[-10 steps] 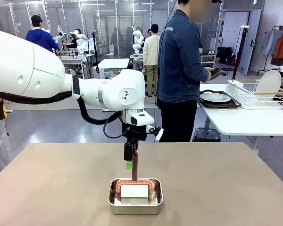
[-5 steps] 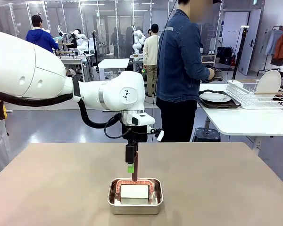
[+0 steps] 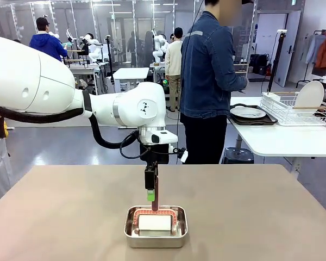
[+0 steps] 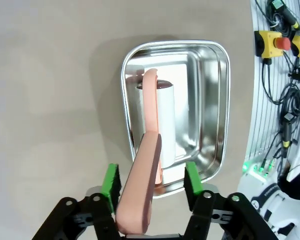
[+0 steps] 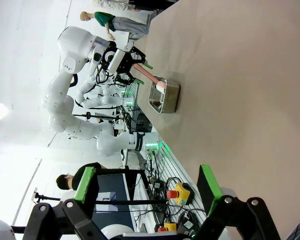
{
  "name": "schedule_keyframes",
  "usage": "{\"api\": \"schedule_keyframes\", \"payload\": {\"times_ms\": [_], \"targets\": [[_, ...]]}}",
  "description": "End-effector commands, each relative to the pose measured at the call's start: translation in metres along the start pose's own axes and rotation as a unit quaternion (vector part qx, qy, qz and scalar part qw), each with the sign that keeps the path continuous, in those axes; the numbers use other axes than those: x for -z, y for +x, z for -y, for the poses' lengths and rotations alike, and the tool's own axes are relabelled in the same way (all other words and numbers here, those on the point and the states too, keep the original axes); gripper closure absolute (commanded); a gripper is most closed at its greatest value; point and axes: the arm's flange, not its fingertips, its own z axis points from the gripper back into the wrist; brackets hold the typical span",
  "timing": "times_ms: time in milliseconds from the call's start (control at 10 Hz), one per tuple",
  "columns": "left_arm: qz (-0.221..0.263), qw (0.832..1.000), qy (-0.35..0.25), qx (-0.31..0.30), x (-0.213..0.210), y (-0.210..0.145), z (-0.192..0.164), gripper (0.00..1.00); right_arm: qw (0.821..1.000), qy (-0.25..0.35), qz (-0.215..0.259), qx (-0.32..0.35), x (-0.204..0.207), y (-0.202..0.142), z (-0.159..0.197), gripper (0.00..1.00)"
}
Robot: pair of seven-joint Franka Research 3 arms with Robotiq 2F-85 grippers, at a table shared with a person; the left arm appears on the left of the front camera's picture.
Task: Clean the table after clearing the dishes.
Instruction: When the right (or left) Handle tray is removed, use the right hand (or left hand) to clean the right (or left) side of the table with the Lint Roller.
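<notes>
Taupe table carries a steel pan (white roller inside). Left gripper straddles the pink handle, jaws apart; right gripper gapes too.

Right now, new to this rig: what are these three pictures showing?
It is a two-armed robot at a brown table. The front view looks across the table from between the arms; the other two come from cameras on each wrist. The left hand hangs over a steel pan, open around the upright pink handle of a roller resting in the pan. The right hand is open and holds nothing. A person stands by a side table with a plate on a tray.
</notes>
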Motion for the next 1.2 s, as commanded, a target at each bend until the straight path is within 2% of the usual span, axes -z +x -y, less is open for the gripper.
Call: {"api": "schedule_keyframes", "payload": {"times_ms": [0, 100, 200, 300, 400, 500, 800, 900, 1000, 1100], "targets": [[0.006, 1.0, -0.02, -0.012, -0.004, 0.002, 0.0, 0.54, 1.0, -0.008, -0.001, 0.0, 0.003, -0.004, -0.003, 0.0], [0.012, 1.0, -0.021, -0.014, -0.005, 0.002, 0.001, 0.59, 1.0, -0.008, -0.001, 0.0, 0.003, -0.004, -0.003, 0.0], [0.016, 0.999, -0.03, -0.021, -0.005, 0.001, 0.002, 0.74, 1.0, -0.008, -0.001, 0.0, 0.003, -0.004, -0.003, 0.0], [0.023, 0.999, -0.033, -0.021, -0.007, 0.001, 0.003, 0.79, 1.0, -0.008, -0.001, 0.0, 0.003, -0.004, -0.003, 0.0], [0.029, 0.999, -0.037, -0.025, -0.009, 0.0, 0.005, 0.93, 1.0, -0.008, -0.001, 0.0, 0.003, -0.004, -0.003, 0.0], [0.031, 0.998, -0.041, -0.035, -0.01, -0.003, 0.005, 0.99, 1.0, -0.008, -0.001, 0.0, 0.003, -0.004, -0.003, 0.0], [0.033, 0.996, -0.055, -0.056, -0.008, -0.014, 0.009, 0.98, 1.0, -0.008, -0.001, 0.0, 0.003, -0.004, -0.003, 0.0], [0.041, 0.996, -0.036, -0.069, -0.027, -0.026, 0.025, 0.98, 1.0, -0.008, -0.001, 0.0, 0.003, -0.004, -0.003, 0.0], [0.084, 0.993, -0.031, -0.082, -0.05, -0.045, 0.04, 0.98, 1.0, -0.008, -0.001, 0.0, 0.003, -0.004, -0.003, 0.0], [0.095, 0.987, -0.033, -0.126, -0.066, -0.069, 0.049, 0.98, 1.0, -0.008, -0.001, 0.0, 0.003, -0.004, -0.003, 0.0]]}}
